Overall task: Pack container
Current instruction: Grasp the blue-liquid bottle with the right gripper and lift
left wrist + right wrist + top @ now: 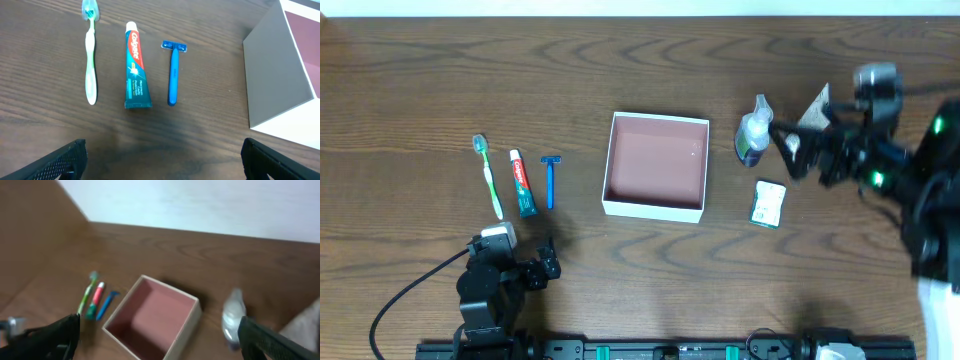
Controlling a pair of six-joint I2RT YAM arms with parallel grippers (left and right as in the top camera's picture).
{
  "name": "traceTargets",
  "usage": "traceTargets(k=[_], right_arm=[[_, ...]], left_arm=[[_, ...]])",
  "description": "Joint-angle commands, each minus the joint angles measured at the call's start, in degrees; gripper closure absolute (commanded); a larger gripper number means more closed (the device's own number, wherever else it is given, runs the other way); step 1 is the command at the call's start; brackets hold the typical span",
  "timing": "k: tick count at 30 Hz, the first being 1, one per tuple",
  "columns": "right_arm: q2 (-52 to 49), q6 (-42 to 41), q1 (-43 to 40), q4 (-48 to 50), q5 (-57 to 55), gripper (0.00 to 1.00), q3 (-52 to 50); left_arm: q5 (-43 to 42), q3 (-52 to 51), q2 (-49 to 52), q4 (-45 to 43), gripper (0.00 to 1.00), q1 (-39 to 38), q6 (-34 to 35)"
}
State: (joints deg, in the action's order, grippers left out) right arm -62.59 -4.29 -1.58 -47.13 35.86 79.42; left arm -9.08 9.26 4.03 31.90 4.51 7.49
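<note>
right gripper [792, 148] fingers spread, near bottle [753, 135], 3 o'clock of container [655, 208] | advice: pinch bottle body squarely, lift clear of wall | left gripper [164, 147] fingers spread

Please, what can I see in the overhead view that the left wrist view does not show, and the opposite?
Only overhead: the spray bottle, the right end effector near it, the small green packet, and both arms. Only left wrist: the lettering on the toothpaste, clear enough to read. Both: the toothbrush, the toothpaste, the blue razor and the container, although the left wrist view shows only one corner of it.
</note>
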Motion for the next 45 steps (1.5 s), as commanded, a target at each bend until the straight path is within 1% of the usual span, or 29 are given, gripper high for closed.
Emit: traceTargets(k=[1, 4, 5, 8, 14, 19, 22, 28, 34, 43, 45], right_arm=[[-7.87, 1.14, 1.97, -3.15, -0.55, 0.01, 8.66], [-16.28, 1.05, 5.29, -8.37, -10.58, 0.01, 16.48], [-19.63, 0.07, 6.71, -10.36, -15.43, 0.01, 19.21], [-26.77, -2.21, 8.92, -13.64, -25.38, 0.01, 23.82], [-38.47, -2.95, 9.20, -16.37, -26.97, 0.01, 24.92], [-45.72, -2.95, 9.16, -15.87, -27.96, 0.01, 24.92], [-48.41, -2.95, 9.16, -16.04, -31.41, 0.03, 24.90], [-51.91, -1.88, 10.58, -18.97, -31.63, 0.12, 24.83], [-52.30, -1.64, 11.32, -19.41, -33.07, 0.23, 24.22], [-52.33, -1.66, 11.32, -18.25, -33.07, 0.30, 18.91], [-52.33, -1.66, 11.30, -17.70, -33.07, 0.36, 17.84]], left_arm=[[-0.79, -0.70, -0.33, -0.09, 0.02, 0.39, 0.24], [-0.79, -0.70, -0.33, -0.09, 0.02, 0.39, 0.24], [-0.79, -0.70, -0.33, -0.09, 0.02, 0.42, 0.26], [-0.79, -0.70, -0.33, -0.09, 0.02, 0.39, 0.24], [-0.79, -0.70, -0.33, -0.09, 0.02, 0.42, 0.24], [-0.79, -0.70, -0.33, -0.09, 0.02, 0.42, 0.24], [-0.79, -0.70, -0.33, -0.09, 0.02, 0.39, 0.24], [-0.79, -0.70, -0.33, -0.09, 0.02, 0.42, 0.24], [-0.79, -0.70, -0.33, -0.09, 0.02, 0.39, 0.24], [-0.79, -0.70, -0.33, -0.09, 0.02, 0.42, 0.24], [-0.79, -0.70, -0.33, -0.09, 0.02, 0.42, 0.24]])
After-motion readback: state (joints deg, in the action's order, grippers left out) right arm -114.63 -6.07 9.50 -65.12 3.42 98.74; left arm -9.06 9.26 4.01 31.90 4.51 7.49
